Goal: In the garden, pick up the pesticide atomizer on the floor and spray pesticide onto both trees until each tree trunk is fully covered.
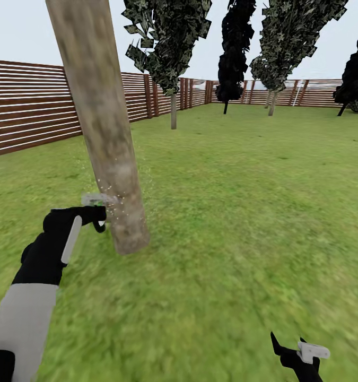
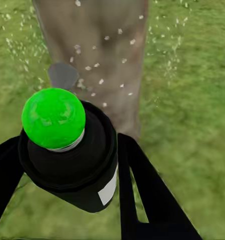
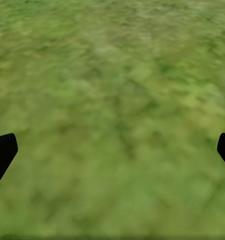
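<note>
- Left gripper [image 2: 67, 165]: clenched on the pesticide atomizer [image 2: 67, 150], a dark bottle with a green cap and a small white label, seated between the two black fingers.
- Position: in the head view the left gripper [image 1: 96, 212] is held low and just beside the near tree trunk [image 1: 102, 127], with the atomizer's nozzle end pointing at the bark ahead of the fingers.
- Evidence of spraying: pale flecks hang in the air and speckle the trunk's lower part directly in front of the bottle. Step in hand is judged to be spraying the first tree.
- Coverage: flecks show only around the lower trunk near the claw; the upper trunk looks bare. Whether the far side is covered cannot be told.
- Right gripper [image 1: 300, 355]: released, fingers spread wide over bare grass [image 3: 112, 115], holding nothing, well apart from the trunk.
- Second tree [image 1: 173, 53]: stands far beyond the left gripper, near the fence [image 1: 30, 106]; untouched as far as can be seen.
- Next move, as judged: sweep the nozzle up and around this trunk while keeping the grip firm, then drive to the second tree.
</note>
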You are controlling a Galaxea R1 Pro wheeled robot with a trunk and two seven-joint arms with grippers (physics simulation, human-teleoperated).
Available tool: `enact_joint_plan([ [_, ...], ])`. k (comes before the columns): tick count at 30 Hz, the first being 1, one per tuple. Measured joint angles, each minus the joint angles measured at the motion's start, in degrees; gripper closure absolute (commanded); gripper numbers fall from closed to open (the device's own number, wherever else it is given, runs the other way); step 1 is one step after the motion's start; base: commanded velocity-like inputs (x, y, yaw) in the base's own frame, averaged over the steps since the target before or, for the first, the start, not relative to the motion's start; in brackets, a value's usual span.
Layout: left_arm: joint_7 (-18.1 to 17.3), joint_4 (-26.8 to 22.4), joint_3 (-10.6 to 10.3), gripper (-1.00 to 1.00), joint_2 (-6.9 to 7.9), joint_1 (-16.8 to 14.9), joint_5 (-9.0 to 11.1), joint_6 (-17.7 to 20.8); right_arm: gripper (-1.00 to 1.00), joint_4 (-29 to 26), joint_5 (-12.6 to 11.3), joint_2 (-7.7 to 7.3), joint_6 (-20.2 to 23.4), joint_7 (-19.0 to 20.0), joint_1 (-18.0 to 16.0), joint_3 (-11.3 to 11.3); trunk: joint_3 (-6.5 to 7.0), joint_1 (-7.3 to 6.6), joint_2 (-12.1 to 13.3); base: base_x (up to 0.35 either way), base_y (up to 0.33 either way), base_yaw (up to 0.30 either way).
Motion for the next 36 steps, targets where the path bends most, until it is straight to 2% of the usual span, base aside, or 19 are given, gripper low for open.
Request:
enact_joint_plan([
  [1, -0.1, 0.0, 2.1, 1.00, 1.81, -1.4, 0.3, 0.1, -1.00, 0.0, 0.0, 0.00, 0.0, 0.0, 0.0, 0.0, 0.01, 0.00, 0.0, 0.000, 0.000, 0.000],
  [3, -0.3, -0.3, 2.9, 1.00, 2.45, -2.6, 1.8, 1.9, -1.00, 0.0, 0.0, 0.00, 0.0, 0.0, 0.0, 0.0, 0.00, 0.00, 0.0, 0.000, 0.000, 0.000],
  [4, -0.3, -2.0, 1.6, 1.00, 1.53, -3.0, 2.4, 3.9, -1.00, 0.0, 0.0, 0.00, 0.0, 0.0, 0.0, 0.0, 0.00, 0.00, 0.0, 0.000, 0.000, 0.000],
  [6, -0.3, -3.2, -3.0, 1.00, -1.56, -3.2, 2.6, 4.8, -1.00, 0.0, 0.0, 0.00, 0.0, 0.0, 0.0, 0.0, 0.00, 0.00, 0.0, 0.000, 0.000, 0.000],
  [8, -0.2, -3.5, -4.8, 1.00, -4.08, -4.0, 1.8, 5.0, -1.00, 0.0, 0.0, 0.00, 0.0, 0.0, 0.0, 0.0, 0.00, 0.00, 0.0, 0.000, 0.000, 0.000],
  [9, -0.2, -3.5, -4.9, 1.00, -4.18, -4.1, 1.2, 5.1, -1.00, 0.0, 0.0, 0.00, 0.0, 0.0, 0.0, 0.0, 0.00, 0.00, 0.0, 0.000, 0.000, 0.000],
  [12, -0.1, -3.1, -3.0, 1.00, -1.36, -5.9, 0.3, 5.2, -1.00, 0.0, 0.0, 0.00, 0.0, 0.0, 0.0, 0.0, 0.00, 0.00, 0.0, 0.000, 0.000, 0.000],
  [15, -0.2, -2.8, -1.8, 1.00, 3.22, -7.5, 1.0, 5.6, -1.00, 0.0, 0.1, 0.00, 0.0, 0.0, 0.0, 0.0, 0.00, 0.00, 0.0, 0.000, 0.000, 0.000],
  [17, -0.3, -3.2, -2.6, 1.00, 2.80, -7.3, 2.0, 5.7, -1.00, 0.0, 0.1, 0.00, 0.0, 0.0, 0.0, 0.0, 0.00, 0.00, 0.0, 0.000, 0.000, 0.000],
  [18, -0.3, -3.2, -5.3, 1.00, 2.01, -7.0, 2.4, 5.7, -1.00, 0.0, 0.1, 0.00, 0.0, 0.0, 0.0, 0.0, -0.01, 0.01, 0.0, 0.000, 0.000, 0.000],
  [20, -0.3, -2.9, -6.8, 1.00, 1.93, -7.1, 1.6, 5.7, -1.00, 0.0, 0.1, 0.00, 0.0, 0.0, 0.0, 0.0, 0.00, 0.00, 0.0, 0.000, 0.000, 0.000],
  [21, -0.3, -2.7, -5.8, 1.00, 2.25, -7.2, 1.3, 5.7, -1.00, 0.0, 0.1, 0.00, 0.0, 0.0, 0.0, 0.0, 0.00, 0.00, 0.0, 0.000, 0.000, 0.000],
  [23, -0.4, -1.5, -1.2, 1.00, 2.76, -7.0, 1.0, 5.7, -1.00, 0.0, 0.1, 0.00, 0.0, 0.0, 0.0, 0.0, -0.01, 0.01, 0.0, 0.000, 0.000, 0.000],
  [25, -0.4, 0.5, -0.5, 1.00, 3.62, -5.0, 0.9, 4.7, -1.00, 0.0, 0.1, 0.00, 0.0, 0.0, 0.0, 0.0, -0.02, 0.01, 0.0, 0.000, 0.000, 0.000],
  [27, -0.3, 1.2, -0.6, 1.00, 3.31, -0.5, 1.5, 1.7, -1.00, 0.0, 0.1, 0.00, 0.0, 0.0, 0.0, 0.0, -0.02, 0.01, 0.0, 0.000, 0.000, 0.000],
  [30, 0.6, 5.2, -0.3, 1.00, 2.43, 7.7, 1.4, -11.8, -1.00, 0.1, 0.1, 0.00, 0.0, 0.0, 0.0, 0.0, -0.02, 0.01, 0.0, 0.000, 0.000, 0.000],
  [33, 0.8, 7.5, -0.3, 1.00, 1.96, 12.0, 1.5, -13.9, -1.00, 0.1, 0.1, 0.00, 0.0, 0.0, 0.0, 0.0, -0.01, 0.01, 0.0, 0.000, 0.000, 0.000],
  [34, 0.8, 10.9, -0.3, 1.00, 1.30, 13.1, 1.6, -16.8, -1.00, 0.2, 0.1, 0.00, 0.0, 0.0, 0.0, 0.1, -0.01, 0.01, 0.0, 0.000, 0.000, 0.000],
  [36, 1.0, 24.7, -0.3, 1.00, -0.39, 14.0, 1.1, -32.2, -1.00, 0.3, 0.1, 0.00, 0.0, 0.0, 0.0, 0.1, -0.01, 0.01, 0.0, 0.000, -0.166, 0.000],
])
